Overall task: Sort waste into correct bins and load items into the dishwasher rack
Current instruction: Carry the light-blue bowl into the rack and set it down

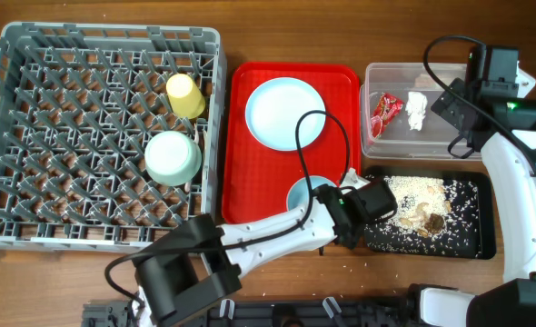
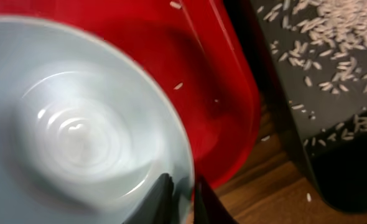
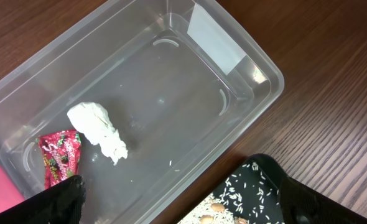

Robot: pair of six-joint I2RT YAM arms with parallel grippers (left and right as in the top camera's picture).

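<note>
The small light blue bowl (image 1: 304,193) sits at the front of the red tray (image 1: 250,173). My left gripper (image 1: 342,211) is shut on its right rim; in the left wrist view the two fingers (image 2: 182,198) pinch the bowl's edge (image 2: 78,124). The light blue plate (image 1: 284,113) lies further back on the tray. The yellow cup (image 1: 184,95) and pale green bowl (image 1: 173,157) are in the grey rack (image 1: 32,136). The clear tub (image 1: 427,141) holds the red wrapper (image 3: 60,155) and white tissue (image 3: 99,129). Rice scraps (image 1: 418,204) lie in the black tray (image 1: 472,236). My right gripper (image 3: 180,202) is open and empty above the tub's right end. Fork and spoon are out of view.
A few rice grains lie on the red tray (image 2: 233,93) and on the wooden table (image 2: 264,180) between it and the black tray (image 2: 333,137). The black tray stands close to the red tray's right edge. Cables hang over the red tray and tub.
</note>
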